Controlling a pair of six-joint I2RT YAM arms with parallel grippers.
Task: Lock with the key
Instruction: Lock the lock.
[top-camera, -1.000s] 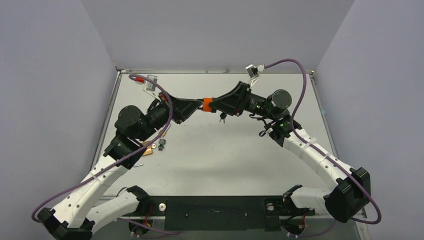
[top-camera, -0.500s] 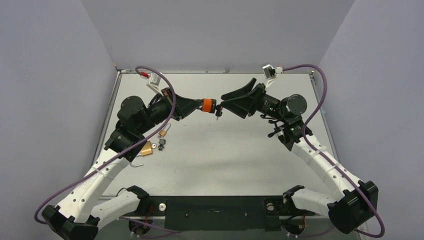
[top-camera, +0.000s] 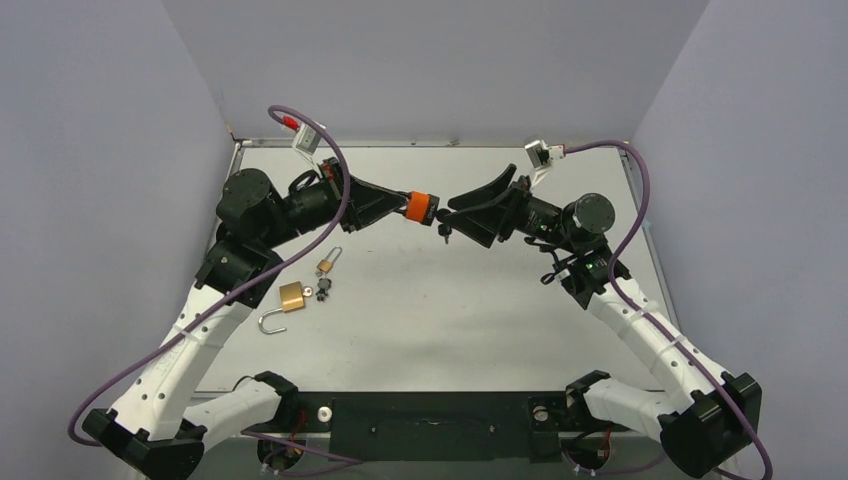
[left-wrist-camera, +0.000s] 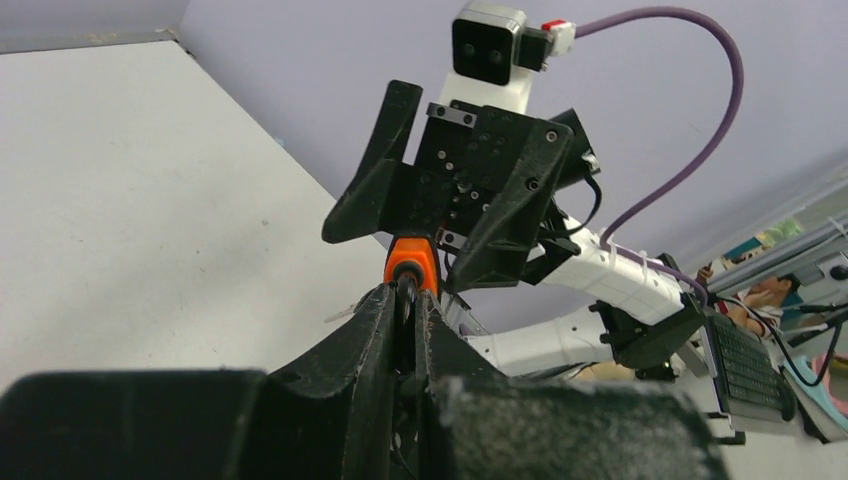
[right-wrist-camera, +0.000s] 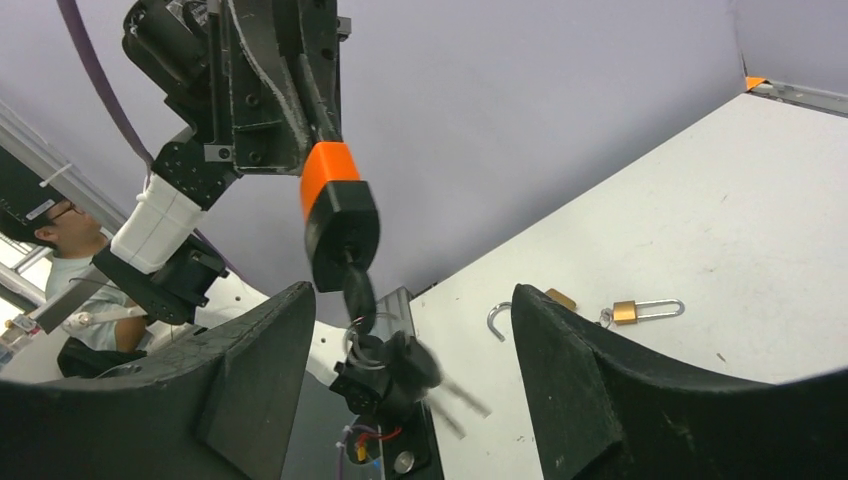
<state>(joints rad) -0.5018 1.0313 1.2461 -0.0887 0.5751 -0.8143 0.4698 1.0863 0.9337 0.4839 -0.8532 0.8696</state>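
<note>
Above the middle of the worktop (top-camera: 450, 320), well clear of its surface, we see the two arms meeting nose to nose. Our left tool (top-camera: 400, 207) is clamped on the dark shackle of the orange-and-black padlock (top-camera: 421, 207), and in the left wrist view its fingers (left-wrist-camera: 375, 320) stand pressed almost together with only that thin bar between them. From there the padlock juts out towards the other arm, orange collar nearest the left tool and black body beyond. A black-headed key (right-wrist-camera: 358, 290) sits in the end of the black body, and a ring of keys (right-wrist-camera: 395, 370) dangles under it, blurred in the right wrist view. Our right tool (top-camera: 450, 218) is spread wide, its jaws far apart, its tips just beside the padlock's black end. From its own camera we see the key and the dangling ring framed in the gap, touching neither finger. Down on the worktop to our left lie a large brass padlock (top-camera: 292, 296) with its shackle open and a small brass padlock (top-camera: 326, 265) just beside it, with some small dark keys (top-camera: 322, 292) between them
</note>
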